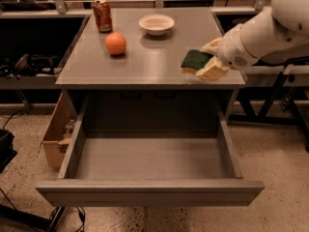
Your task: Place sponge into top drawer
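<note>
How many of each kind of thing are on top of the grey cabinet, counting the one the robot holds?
Red metal soda can: 1
Round orange fruit: 1
White round bowl: 1
Green-topped yellow sponge: 1, in the jaws of the gripper, at the front right of the grey cabinet top
Total: 4
</note>
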Robot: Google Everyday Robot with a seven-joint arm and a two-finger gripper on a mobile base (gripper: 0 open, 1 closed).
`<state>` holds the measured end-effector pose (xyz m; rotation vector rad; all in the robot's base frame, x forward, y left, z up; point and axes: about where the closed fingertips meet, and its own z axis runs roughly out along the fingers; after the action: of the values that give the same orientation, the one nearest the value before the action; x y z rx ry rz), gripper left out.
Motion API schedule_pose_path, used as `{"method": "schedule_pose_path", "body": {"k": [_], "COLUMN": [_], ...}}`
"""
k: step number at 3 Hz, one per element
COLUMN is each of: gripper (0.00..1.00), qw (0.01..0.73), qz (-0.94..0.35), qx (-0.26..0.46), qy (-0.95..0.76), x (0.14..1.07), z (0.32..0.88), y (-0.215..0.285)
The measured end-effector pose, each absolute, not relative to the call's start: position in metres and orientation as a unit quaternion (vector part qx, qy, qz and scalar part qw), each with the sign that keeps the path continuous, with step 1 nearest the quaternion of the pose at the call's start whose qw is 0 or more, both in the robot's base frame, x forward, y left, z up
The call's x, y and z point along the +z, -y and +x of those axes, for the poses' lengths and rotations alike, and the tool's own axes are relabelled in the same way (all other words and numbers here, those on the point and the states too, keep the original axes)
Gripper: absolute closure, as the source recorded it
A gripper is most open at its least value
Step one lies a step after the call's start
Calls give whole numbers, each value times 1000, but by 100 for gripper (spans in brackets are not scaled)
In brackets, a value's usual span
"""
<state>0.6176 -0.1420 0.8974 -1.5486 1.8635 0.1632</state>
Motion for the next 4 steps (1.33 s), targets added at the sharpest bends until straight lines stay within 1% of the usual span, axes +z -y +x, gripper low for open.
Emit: {"method": "schedule_pose_path", "body": {"k": [1,2,4], "gripper": [100,100,100], "qw": [361,369,343], "qz": [-617,-626,-599], "qx": [67,91,151], "qy": [-696,-681,-708], "x": [888,859,766], "z": [594,580,570], "y": [164,180,203]}}
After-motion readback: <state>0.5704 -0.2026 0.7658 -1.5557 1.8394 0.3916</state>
